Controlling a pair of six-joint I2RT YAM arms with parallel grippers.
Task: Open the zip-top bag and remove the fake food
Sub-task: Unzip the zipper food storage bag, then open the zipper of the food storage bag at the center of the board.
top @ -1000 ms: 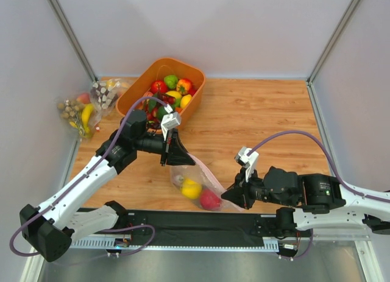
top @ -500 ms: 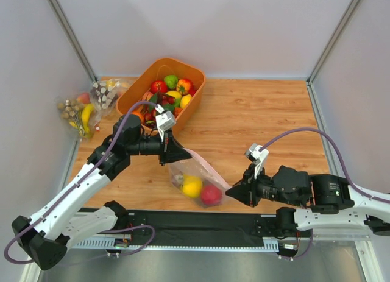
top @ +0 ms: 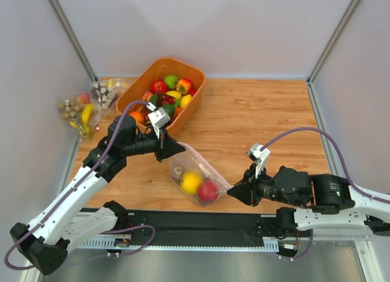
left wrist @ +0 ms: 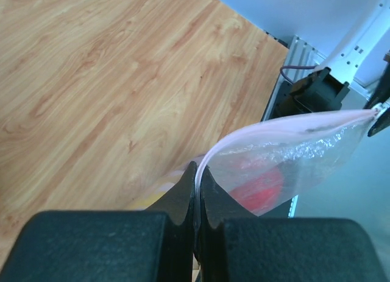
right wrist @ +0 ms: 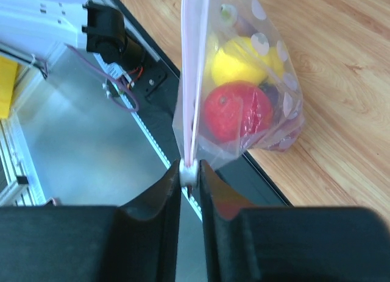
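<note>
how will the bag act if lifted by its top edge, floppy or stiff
Probably floppy: the bag hangs as thin crinkled film between the left gripper and right gripper, both pinching its strip. Likely bottom-heavy: the apple and yellow fruit sag low inside. Both look round, so they may roll once tipped out.

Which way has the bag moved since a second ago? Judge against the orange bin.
Yes. The bag has shifted slightly toward the orange bin, away from the near edge, stretched between the left gripper and right gripper.
</note>
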